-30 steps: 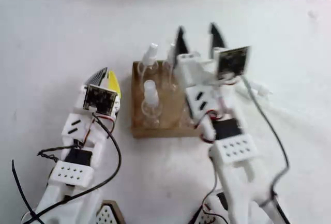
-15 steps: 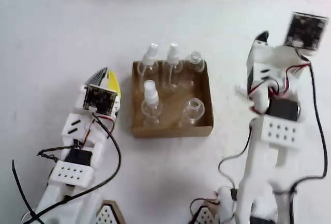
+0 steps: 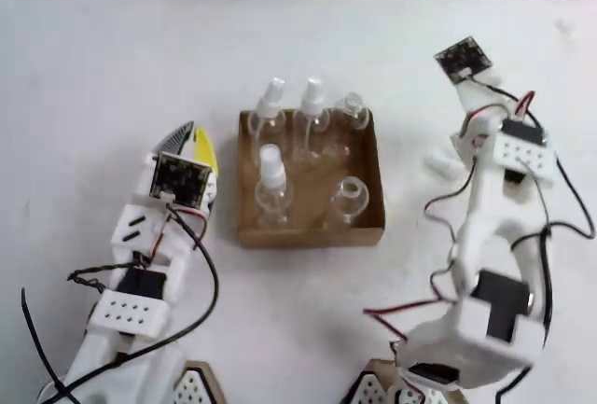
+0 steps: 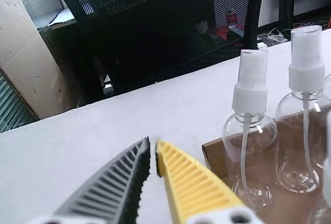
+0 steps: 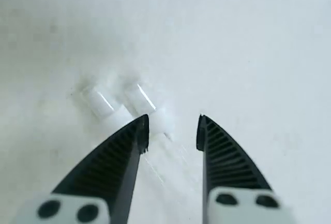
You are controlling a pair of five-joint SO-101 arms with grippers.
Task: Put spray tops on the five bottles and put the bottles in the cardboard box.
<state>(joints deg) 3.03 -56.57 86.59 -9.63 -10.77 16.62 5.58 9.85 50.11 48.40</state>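
White table (image 3: 112, 59): two loose spray tops (image 5: 139, 99) lie side by side at the cardboard box's (image 3: 308, 234) 3 o'clock, right gripper (image 5: 173, 123) fingers apart just beside them, left gripper (image 4: 153, 144) fingers together at 9 o'clock, so I'd expect an off-centre close to pinch both or roll one away.

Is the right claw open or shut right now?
Open: the right claw has its fingers apart with nothing between them, beside spray tops lying on the table.

Bare table (image 3: 112, 59) between cardboard box (image 3: 308, 232) and loose spray tops (image 3: 446, 163); upright bottles (image 3: 271, 180) inside box.
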